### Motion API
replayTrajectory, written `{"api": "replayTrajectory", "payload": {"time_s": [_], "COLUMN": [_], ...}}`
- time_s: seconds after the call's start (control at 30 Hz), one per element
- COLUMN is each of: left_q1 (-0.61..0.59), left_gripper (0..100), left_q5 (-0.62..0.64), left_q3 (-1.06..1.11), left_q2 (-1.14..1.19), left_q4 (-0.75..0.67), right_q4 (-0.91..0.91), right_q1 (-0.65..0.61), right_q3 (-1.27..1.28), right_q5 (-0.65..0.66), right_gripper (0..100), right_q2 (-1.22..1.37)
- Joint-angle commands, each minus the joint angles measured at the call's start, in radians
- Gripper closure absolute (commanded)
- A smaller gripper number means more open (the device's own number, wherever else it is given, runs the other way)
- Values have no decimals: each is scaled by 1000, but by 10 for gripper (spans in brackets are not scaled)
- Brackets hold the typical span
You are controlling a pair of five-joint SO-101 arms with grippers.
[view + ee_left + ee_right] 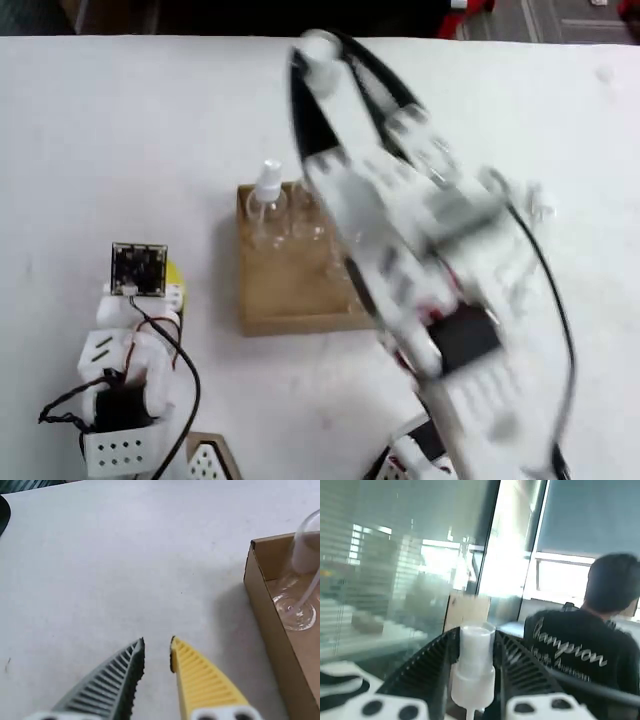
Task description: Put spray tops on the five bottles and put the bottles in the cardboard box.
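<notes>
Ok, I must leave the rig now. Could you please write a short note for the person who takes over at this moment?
Left gripper: open, empty, over the table beside the box.
Right gripper: shut on a spray top, raised well above the table.
Done: the capped bottle stands in the box, with a second bottle next to it. The right arm hides the rest of the box.
Left: fit the held spray top on a bottle, then the remaining tops. Make sure all five bottles end up in the box.
</notes>
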Motion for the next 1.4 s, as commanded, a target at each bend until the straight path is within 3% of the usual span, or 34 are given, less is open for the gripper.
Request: {"api": "replayTrajectory", "payload": {"time_s": [0.0,0.4,0.83,1.13,1.37], "left_q1": [12,12,12,12,12], "left_gripper": [909,907,907,907,907], "left_q5": [-11,-11,-11,-11,-11], "left_q3": [-2,-2,-2,-2,-2], "left_q2": [-4,-4,-4,-4,-4], "left_q4": [-3,-5,-5,-5,-5], "right_q4": [-53,13,27,-94,-99], "right_q1": [21,205,220,219,234], "right_q3": [0,114,161,219,160], "right_q5": [-68,-453,-465,-463,-463], "right_gripper": [982,982,982,982,982], "right_q2": [33,33,45,47,185]}}
